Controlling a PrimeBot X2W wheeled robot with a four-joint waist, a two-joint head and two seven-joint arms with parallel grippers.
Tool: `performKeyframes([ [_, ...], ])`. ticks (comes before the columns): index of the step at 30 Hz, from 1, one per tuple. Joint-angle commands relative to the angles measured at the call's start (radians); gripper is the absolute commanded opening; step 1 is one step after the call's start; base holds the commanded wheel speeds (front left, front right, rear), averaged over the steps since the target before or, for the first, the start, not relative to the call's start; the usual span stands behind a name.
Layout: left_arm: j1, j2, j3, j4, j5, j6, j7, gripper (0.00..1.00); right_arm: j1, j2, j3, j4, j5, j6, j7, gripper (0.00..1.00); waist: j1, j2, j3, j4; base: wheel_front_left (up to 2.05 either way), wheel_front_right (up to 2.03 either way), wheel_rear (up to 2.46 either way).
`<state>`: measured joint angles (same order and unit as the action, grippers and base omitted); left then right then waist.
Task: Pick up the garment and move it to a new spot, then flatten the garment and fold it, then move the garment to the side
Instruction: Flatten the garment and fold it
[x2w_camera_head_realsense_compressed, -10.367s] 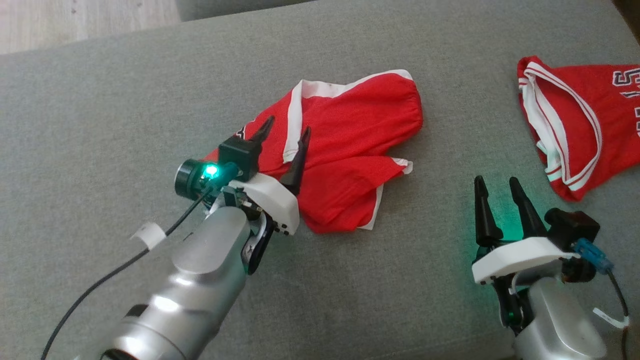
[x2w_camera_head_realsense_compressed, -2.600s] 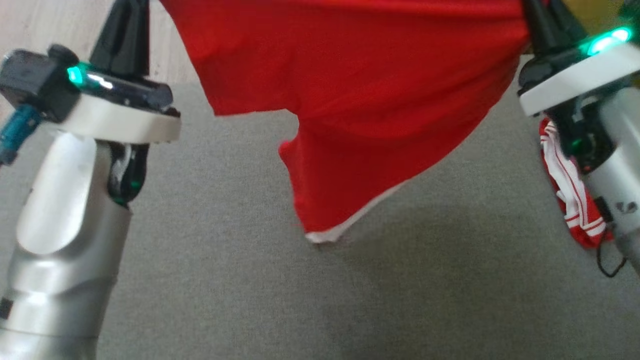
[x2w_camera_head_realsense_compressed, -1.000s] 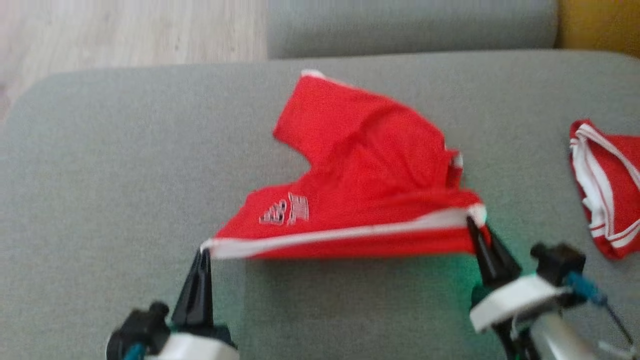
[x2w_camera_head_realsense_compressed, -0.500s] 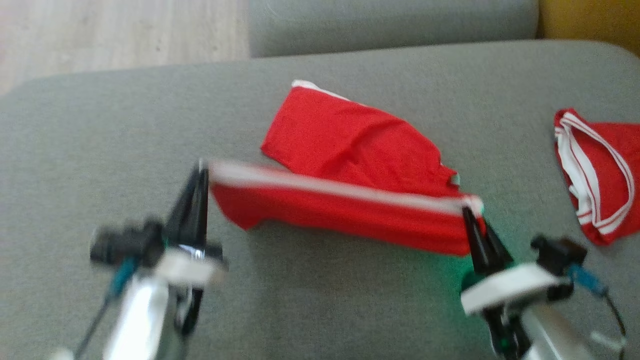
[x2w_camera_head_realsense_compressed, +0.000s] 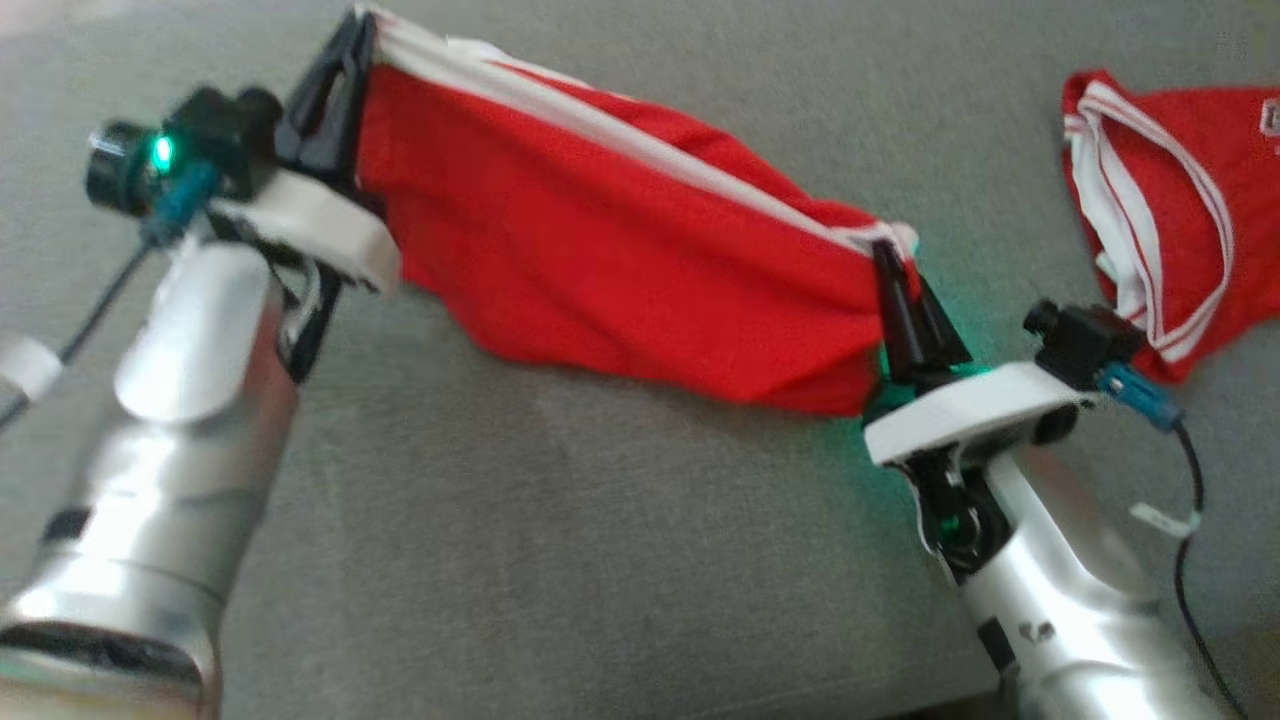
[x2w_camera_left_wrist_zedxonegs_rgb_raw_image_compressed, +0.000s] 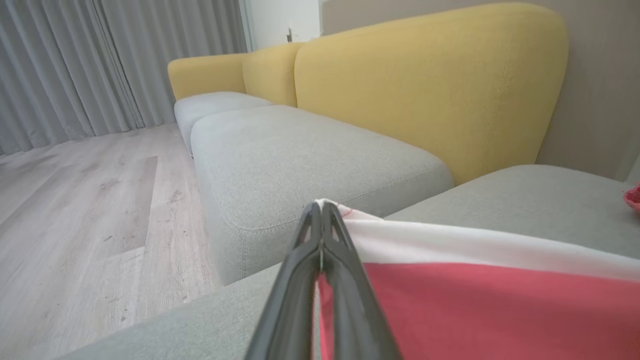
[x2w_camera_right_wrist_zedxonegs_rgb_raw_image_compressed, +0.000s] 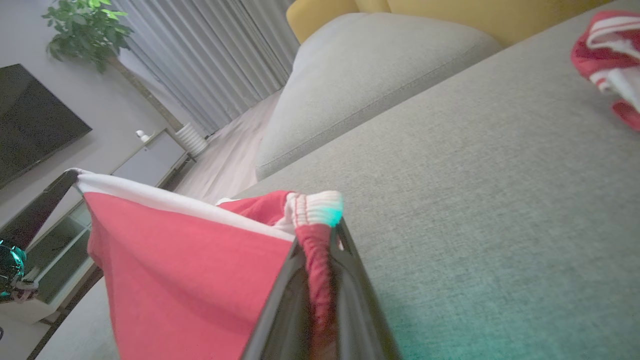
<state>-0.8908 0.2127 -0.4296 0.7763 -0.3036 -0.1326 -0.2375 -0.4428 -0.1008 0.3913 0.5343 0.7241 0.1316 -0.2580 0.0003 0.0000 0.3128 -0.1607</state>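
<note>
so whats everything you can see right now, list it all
red shorts: one, red with white side stripe, stretched between both grippers above the cushion
red jersey: one, red with white stripes, lying on the cushion at the right
seat cushions: three, grey, one under the garments, two beyond it
backrests: at least two, yellow, behind the seats
curtains: grey, far wall
floor: pale wood, beside the sofa
plant: one, green, by the curtains
screen: one, black, on the wall
cabinet: one, pale, below the plant
left gripper: shut on the stripe's leg-hem end
right gripper: shut on the waistband at the stripe's other end
</note>
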Motion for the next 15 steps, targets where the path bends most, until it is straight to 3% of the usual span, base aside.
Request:
performKeyframes([
  [1, -0.066, 0.045, 0.013, -0.003, -0.008, 0.002, -0.004, 0.00, -0.031, 0.013, 0.030, -0.020, 0.010, -0.001, -0.004, 0.14, -0.0003, 0.0000, 0.070, -0.058, 0.00, 0.00, 0.00],
  [5, -0.145, 0.064, -0.030, 0.073, -0.024, 0.002, -0.013, 0.00, -0.079, 0.028, 0.061, -0.021, 0.036, -0.001, -0.004, 0.16, -0.0003, 0.0000, 0.113, -0.083, 0.00, 0.00, 0.00],
  [10, -0.199, 0.071, -0.069, 0.150, -0.038, 0.002, -0.021, 0.00, -0.100, 0.041, 0.061, -0.024, 0.062, -0.001, -0.004, 0.10, -0.0003, 0.0000, 0.140, -0.096, 0.00, 0.00, 0.00],
  [15, -0.223, 0.069, -0.061, 0.157, -0.049, 0.002, -0.024, 0.00, -0.094, 0.048, 0.032, -0.045, 0.071, -0.001, -0.004, 0.11, -0.0003, 0.0000, 0.147, -0.097, 0.00, 0.00, 0.00],
])
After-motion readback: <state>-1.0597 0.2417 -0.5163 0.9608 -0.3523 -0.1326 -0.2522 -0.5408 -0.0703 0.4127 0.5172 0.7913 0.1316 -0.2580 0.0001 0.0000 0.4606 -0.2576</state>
